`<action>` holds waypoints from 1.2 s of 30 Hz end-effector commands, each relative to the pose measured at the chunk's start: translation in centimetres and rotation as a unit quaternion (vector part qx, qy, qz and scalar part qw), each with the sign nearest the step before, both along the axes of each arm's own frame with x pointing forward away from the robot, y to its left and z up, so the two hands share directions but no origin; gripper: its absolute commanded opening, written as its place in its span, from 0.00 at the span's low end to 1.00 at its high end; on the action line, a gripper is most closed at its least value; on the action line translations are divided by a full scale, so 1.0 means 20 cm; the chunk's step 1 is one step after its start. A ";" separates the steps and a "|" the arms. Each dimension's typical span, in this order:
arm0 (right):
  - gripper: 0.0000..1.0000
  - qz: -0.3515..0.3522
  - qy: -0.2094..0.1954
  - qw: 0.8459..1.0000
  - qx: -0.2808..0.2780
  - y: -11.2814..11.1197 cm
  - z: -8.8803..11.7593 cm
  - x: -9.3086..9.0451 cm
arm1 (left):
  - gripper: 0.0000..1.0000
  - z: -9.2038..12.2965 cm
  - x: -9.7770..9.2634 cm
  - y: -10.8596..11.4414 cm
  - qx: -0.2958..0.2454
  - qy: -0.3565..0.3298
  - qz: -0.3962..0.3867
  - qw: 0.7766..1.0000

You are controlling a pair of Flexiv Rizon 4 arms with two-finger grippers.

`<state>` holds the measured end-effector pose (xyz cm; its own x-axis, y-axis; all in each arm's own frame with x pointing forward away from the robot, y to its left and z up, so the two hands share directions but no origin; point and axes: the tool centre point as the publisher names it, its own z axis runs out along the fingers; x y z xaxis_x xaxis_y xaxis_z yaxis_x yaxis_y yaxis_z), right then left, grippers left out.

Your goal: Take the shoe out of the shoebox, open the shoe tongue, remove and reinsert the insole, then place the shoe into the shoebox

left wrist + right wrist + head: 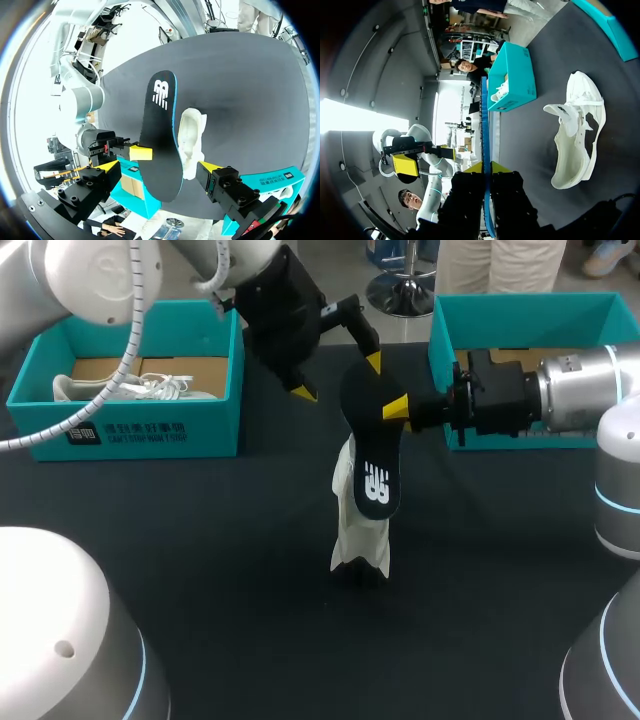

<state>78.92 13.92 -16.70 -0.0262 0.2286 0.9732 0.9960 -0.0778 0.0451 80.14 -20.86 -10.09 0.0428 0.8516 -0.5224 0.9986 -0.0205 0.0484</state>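
A black insole [371,455] with a white logo is held roughly flat above the table, and my right gripper [397,408] is shut on its side edge near the far end. From the right wrist it shows edge-on as a thin blue line [484,125] between the closed fingers of that gripper [486,167]. My left gripper [340,377] stands open at the insole's far end, with the insole [160,135] between its spread fingers [107,165], not gripped. Under the insole, the white shoe [362,530] lies on the dark table, also seen from both wrists [191,135] [577,132].
A teal shoebox [200,425] at the back left holds a second white shoe with loose laces [150,388]. Another teal box [520,310] stands at the back right, behind my right gripper. The dark table [230,570] reaches to the front edge.
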 end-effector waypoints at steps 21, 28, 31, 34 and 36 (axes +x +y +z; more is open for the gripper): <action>0.00 0.000 0.000 1.000 -0.002 0.00 0.00 0.00 | 1.00 -0.03 0.00 0.10 -0.160 0.007 0.013 0.987; 0.00 0.000 0.000 1.000 -0.002 0.00 0.00 0.00 | 1.00 -0.01 0.01 0.13 -0.177 0.012 0.024 0.984; 0.00 0.000 0.000 1.000 -0.002 0.00 0.00 0.00 | 1.00 -0.01 0.01 0.13 -0.177 0.012 0.024 0.984; 0.00 0.000 0.000 1.000 -0.002 0.00 0.00 0.00 | 1.00 -0.01 0.01 0.13 -0.177 0.012 0.024 0.984; 0.00 0.000 0.000 1.000 -0.002 0.00 0.00 0.00 | 1.00 -0.01 0.01 0.13 -0.177 0.012 0.024 0.984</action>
<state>78.92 13.92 -16.70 -0.0263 0.2285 0.9732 0.9959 -0.0778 0.0452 80.47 -18.36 -10.17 -0.0105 0.6234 -0.7819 0.9991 0.0395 0.0180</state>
